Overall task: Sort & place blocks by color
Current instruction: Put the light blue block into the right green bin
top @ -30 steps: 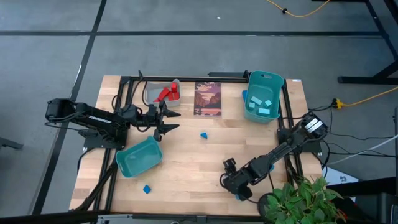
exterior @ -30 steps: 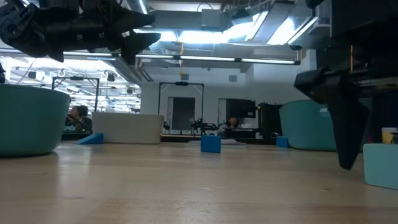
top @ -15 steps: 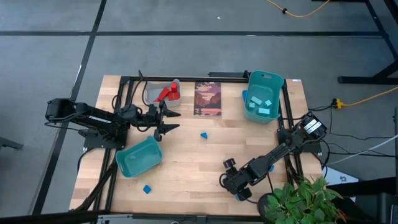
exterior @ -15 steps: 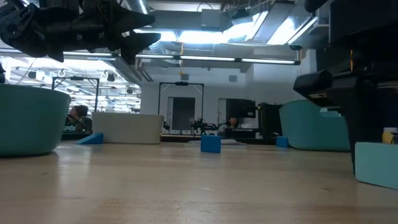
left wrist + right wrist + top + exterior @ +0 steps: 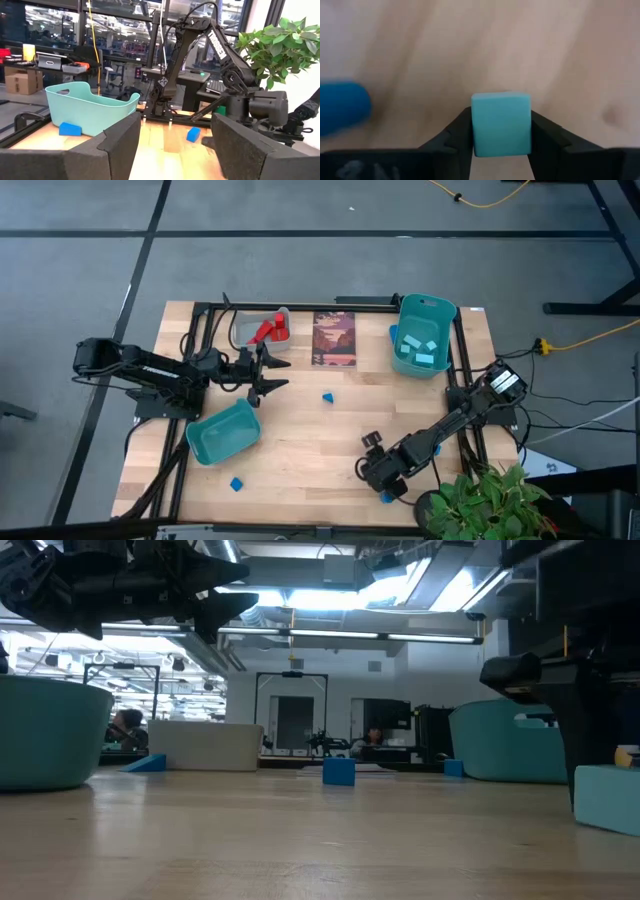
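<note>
My right gripper (image 5: pixel 385 486) stands at the table's near right, pointing steeply down, shut on a light cyan block (image 5: pixel 500 122), which the low view shows at its right edge (image 5: pixel 607 798). A dark blue block (image 5: pixel 340 107) lies close beside it. My left gripper (image 5: pixel 278 372) hangs open over the table's left middle, holding nothing. Two other dark blue blocks lie loose, one at mid-table (image 5: pixel 327 396) and one near the front left (image 5: pixel 236 483). Red blocks (image 5: pixel 268 330) lie in a grey bin, and cyan blocks (image 5: pixel 420 350) in the teal bin at the far right. My right gripper pinches the cyan block by two opposite side faces (image 5: pixel 474 125), one finger on each. The fingers come from above, slanting steeply down. The block sits level between them, low over the wood; I cannot tell whether its underside touches the table.
A second teal bin (image 5: pixel 222 432) lies near the front left. A dark picture card (image 5: pixel 334 338) lies at the far middle, and a blue block (image 5: pixel 393 332) beside the far teal bin. A potted plant (image 5: pixel 478 498) overhangs the near right corner. Bare wood spans the middle.
My right gripper has shut on the cyan block: in the low view its finger, first apart from the block, has come against the block's side. The gripper has stayed in place, and the block has shifted only slightly.
</note>
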### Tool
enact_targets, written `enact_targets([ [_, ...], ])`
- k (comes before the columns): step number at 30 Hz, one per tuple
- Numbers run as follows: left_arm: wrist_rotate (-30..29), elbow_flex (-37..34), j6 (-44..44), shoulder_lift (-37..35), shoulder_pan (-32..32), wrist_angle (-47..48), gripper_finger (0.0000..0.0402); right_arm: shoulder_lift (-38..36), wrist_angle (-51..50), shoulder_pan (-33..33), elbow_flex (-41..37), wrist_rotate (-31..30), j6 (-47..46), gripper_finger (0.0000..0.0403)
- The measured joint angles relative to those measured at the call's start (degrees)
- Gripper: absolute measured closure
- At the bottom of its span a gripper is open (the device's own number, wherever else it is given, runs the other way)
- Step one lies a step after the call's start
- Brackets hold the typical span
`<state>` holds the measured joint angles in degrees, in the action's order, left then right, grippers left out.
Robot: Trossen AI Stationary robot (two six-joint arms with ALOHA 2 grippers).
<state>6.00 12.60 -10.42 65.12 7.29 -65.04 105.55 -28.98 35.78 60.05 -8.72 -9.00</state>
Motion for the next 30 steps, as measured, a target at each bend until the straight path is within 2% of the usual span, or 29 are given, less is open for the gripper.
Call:
enact_targets([
  [5, 0.00, 0.00, 0.00, 0.00, 0.02, 0.00, 0.0166, -4.10, -7.71, -1.69, -0.79, -3.57, -2.00, 0.0264],
  [9, 0.00, 0.00, 0.02, 0.00, 0.02, 0.00, 0.0166, -9.39, -3.72, -2.91, -7.38, -3.61, -4.09, 0.0264],
  [12, 0.00, 0.00, 0.05, 0.00, 0.03, 0.02, 0.0166, -15.10, 3.74, -3.90, -14.82, -4.73, -6.53, 0.0264],
  [16, -0.01, 0.00, 0.50, 0.00, 0.03, 0.02, 0.0166, -23.18, 16.75, -4.79, -24.70, -8.63, -8.85, 0.0264],
  [21, -0.02, 0.00, 0.50, 0.00, 0.04, 0.02, 0.0166, -30.57, 39.61, -6.69, -34.91, -15.66, -6.23, 0.0264],
  [26, 0.00, 0.00, 0.50, 0.02, 0.02, 0.04, 0.0166, -31.82, 66.61, -11.42, -42.81, -17.60, 1.64, 0.0264],
  [30, -0.01, 0.00, 0.50, 0.00, 0.02, 0.05, 0.0166, -31.68, 81.89, -17.04, -46.22, -17.06, 5.05, 0.0264],
])
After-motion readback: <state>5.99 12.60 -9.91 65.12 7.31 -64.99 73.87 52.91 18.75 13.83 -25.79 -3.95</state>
